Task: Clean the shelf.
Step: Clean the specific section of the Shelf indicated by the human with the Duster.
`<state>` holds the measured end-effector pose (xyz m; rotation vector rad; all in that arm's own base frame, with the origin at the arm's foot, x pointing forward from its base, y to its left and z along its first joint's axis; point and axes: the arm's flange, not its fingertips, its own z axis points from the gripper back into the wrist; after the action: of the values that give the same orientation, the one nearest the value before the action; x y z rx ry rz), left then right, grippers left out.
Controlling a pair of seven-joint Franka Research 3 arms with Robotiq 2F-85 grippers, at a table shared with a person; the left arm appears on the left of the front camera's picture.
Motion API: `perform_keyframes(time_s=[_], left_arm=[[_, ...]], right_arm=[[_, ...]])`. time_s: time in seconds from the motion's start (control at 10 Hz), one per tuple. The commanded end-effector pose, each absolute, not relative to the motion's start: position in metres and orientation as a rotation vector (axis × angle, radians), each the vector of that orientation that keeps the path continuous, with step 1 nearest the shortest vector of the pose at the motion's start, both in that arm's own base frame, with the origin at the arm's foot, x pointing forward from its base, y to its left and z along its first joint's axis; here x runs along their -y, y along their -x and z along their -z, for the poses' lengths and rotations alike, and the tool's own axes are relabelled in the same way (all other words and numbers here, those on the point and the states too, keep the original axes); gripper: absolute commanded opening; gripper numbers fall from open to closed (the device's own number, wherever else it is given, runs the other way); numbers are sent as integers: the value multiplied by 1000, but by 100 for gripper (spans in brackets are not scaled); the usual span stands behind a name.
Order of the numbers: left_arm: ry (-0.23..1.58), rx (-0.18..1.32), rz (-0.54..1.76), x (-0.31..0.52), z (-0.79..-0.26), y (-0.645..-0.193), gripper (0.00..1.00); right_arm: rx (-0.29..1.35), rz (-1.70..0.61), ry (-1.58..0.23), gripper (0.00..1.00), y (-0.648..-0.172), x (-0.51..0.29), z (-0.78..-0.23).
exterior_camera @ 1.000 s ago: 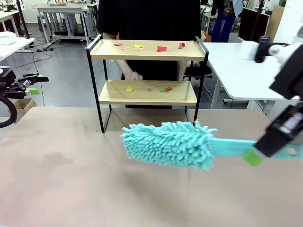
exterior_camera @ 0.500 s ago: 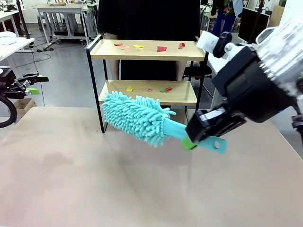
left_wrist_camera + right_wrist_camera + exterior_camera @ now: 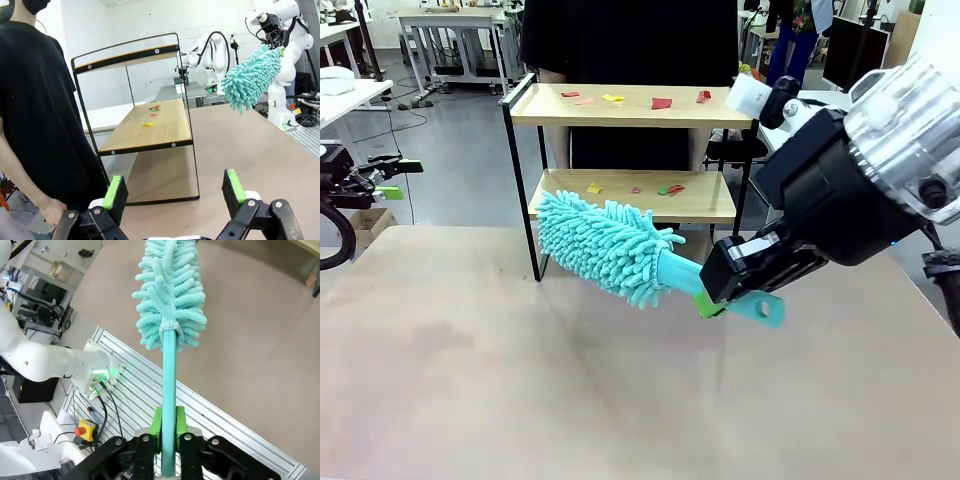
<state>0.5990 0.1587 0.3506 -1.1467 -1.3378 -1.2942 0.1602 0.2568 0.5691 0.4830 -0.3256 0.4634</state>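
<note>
The shelf (image 3: 632, 118) stands at the table's far side, its two wooden boards in a black frame. Small coloured scraps (image 3: 662, 103) lie on the top board and more scraps (image 3: 666, 189) on the lower one. My right gripper (image 3: 713, 302) is shut on the handle of a fluffy teal duster (image 3: 605, 246), whose head hangs just in front of the lower board's left half. From the wrist, the right gripper (image 3: 168, 432) clamps the duster (image 3: 170, 295) handle. My left gripper (image 3: 400, 178) hangs open off the table's left edge. The left gripper (image 3: 175, 192) looks along the shelf (image 3: 150, 122).
A person in a black top (image 3: 630, 45) stands right behind the shelf. A white table (image 3: 830, 150) lies to the back right. The brown table (image 3: 570, 390) stretches bare in front of the shelf.
My right arm has swung the duster left and toward the shelf, to just in front of the lower board. The person's hand behind the shelf has withdrawn.
</note>
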Motion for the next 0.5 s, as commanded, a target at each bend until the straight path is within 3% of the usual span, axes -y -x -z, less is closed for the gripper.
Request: perform_keyframes(time_s=[0.0, 0.4], left_arm=[[1141, 1340, 1310, -159, -353, -598, 100], [1141, 1340, 1310, -159, -353, -598, 100]], right_arm=[[325, -456, -483, 13, -161, -258, -568], [389, -385, -576, 13, -187, -286, -551]])
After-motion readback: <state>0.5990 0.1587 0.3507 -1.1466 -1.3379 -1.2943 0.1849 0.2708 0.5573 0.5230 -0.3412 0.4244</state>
